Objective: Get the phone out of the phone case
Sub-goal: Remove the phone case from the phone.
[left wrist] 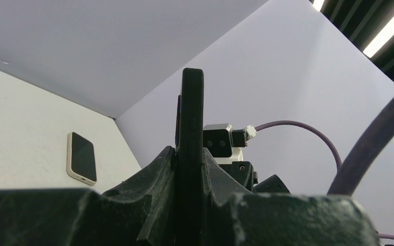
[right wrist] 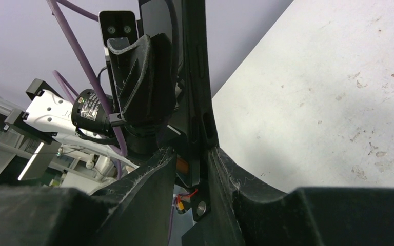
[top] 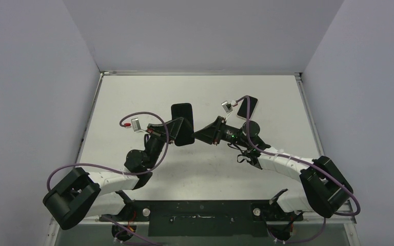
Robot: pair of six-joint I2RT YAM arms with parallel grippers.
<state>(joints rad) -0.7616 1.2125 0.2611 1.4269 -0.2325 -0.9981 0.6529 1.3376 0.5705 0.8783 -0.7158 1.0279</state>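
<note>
Well above the table [top: 133, 97], left gripper [left wrist: 191, 164] clamps and right gripper [right wrist: 197, 164] closes on the raised phone case [top: 182, 114] (edge-on from either wrist), apparently bracing it for peeling.

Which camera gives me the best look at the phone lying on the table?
Left wrist: the phone lies whole and unobstructed, light rim visible. Top external shows it small, a cable crossing its edge. Right wrist does not show it.
</note>
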